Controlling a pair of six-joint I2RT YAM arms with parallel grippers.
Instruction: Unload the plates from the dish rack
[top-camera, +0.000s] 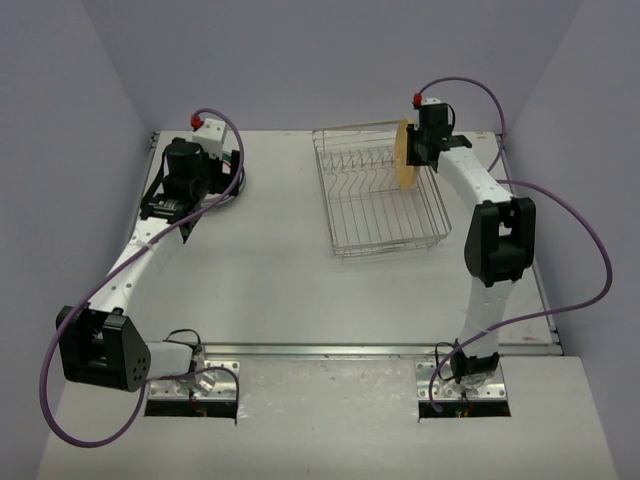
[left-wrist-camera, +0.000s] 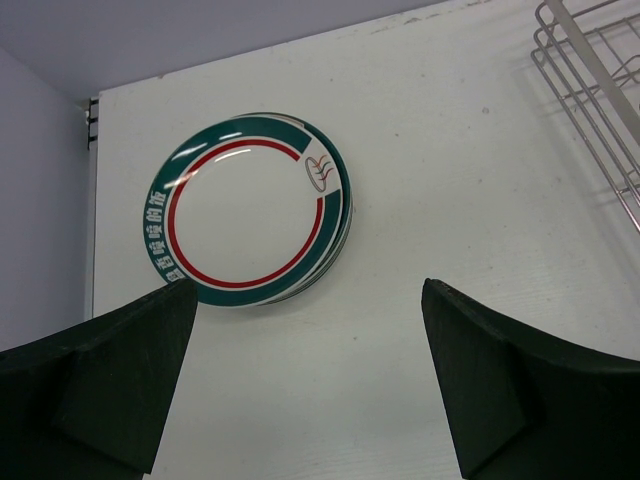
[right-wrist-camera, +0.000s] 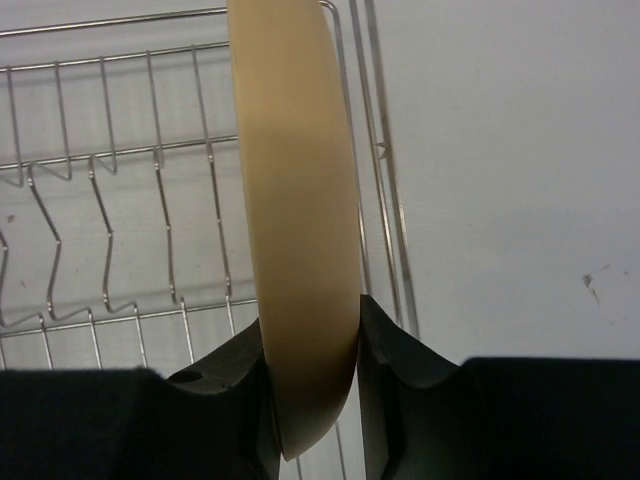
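Grip: right tool (right-wrist-camera: 312, 350) clamped on tan plate (right-wrist-camera: 295, 200), edge-on, face unseen | left tool (left-wrist-camera: 310, 380) apart | stacked plates (left-wrist-camera: 250, 205): lower ones mostly hidden

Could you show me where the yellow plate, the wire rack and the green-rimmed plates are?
yellow plate (right-wrist-camera: 295, 200): right wrist view, on its outer face, seen nearly edge-on.
rack (top-camera: 390, 243): top view, on its near wall.
green-rimmed plates (left-wrist-camera: 245, 215): left wrist view, on the white centre of the top plate.

Looks like a robot lab test cell
Bare white worktop (top-camera: 270, 270) boxed in by plain lilac walls (top-camera: 330, 60), left arm (top-camera: 140, 262) and right arm (top-camera: 497, 240) bolted on, purple cables (top-camera: 607, 262) looping.
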